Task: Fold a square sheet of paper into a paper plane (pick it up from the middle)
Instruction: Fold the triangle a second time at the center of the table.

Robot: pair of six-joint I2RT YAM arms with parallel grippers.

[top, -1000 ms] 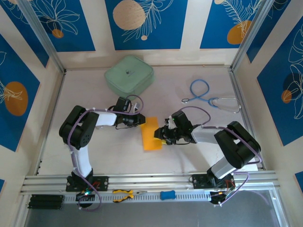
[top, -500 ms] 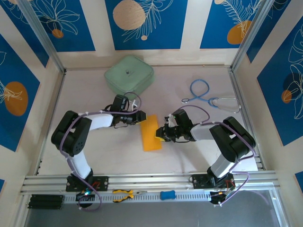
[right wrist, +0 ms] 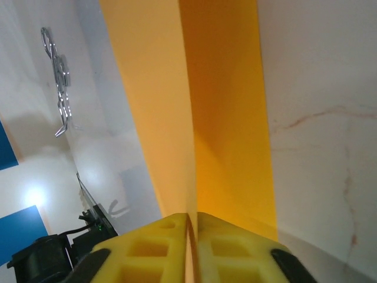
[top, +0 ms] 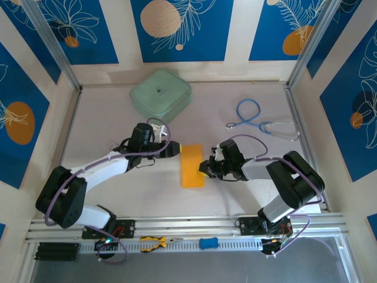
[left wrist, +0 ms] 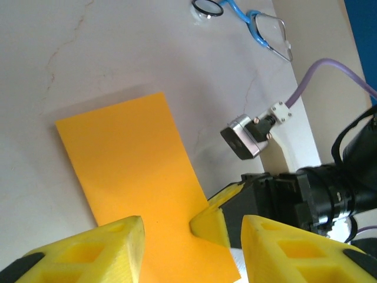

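Note:
The square sheet of paper (top: 192, 165) lies mid-table, bright orange and folded into a long strip. My right gripper (top: 203, 170) is shut on the strip's right long edge. In the right wrist view its yellow fingers (right wrist: 165, 247) pinch the paper (right wrist: 227, 118), which runs away from them in two faces. My left gripper (top: 178, 149) stands open at the strip's far-left end. In the left wrist view its jaws (left wrist: 193, 229) stand apart over the paper (left wrist: 126, 171), with the right gripper's yellow fingertip (left wrist: 211, 223) between them.
A mint-green case (top: 160, 93) sits at the back left. A blue stethoscope (top: 259, 121) lies at the back right, also in the left wrist view (left wrist: 259, 23). Yellow-handled pliers (top: 154, 242) and a small blue object (top: 208, 242) rest on the front rail.
My left gripper opened and let go of the strip's end while its arm lifted it upward. My right gripper closed on the strip's right edge. The paper shifted slightly right.

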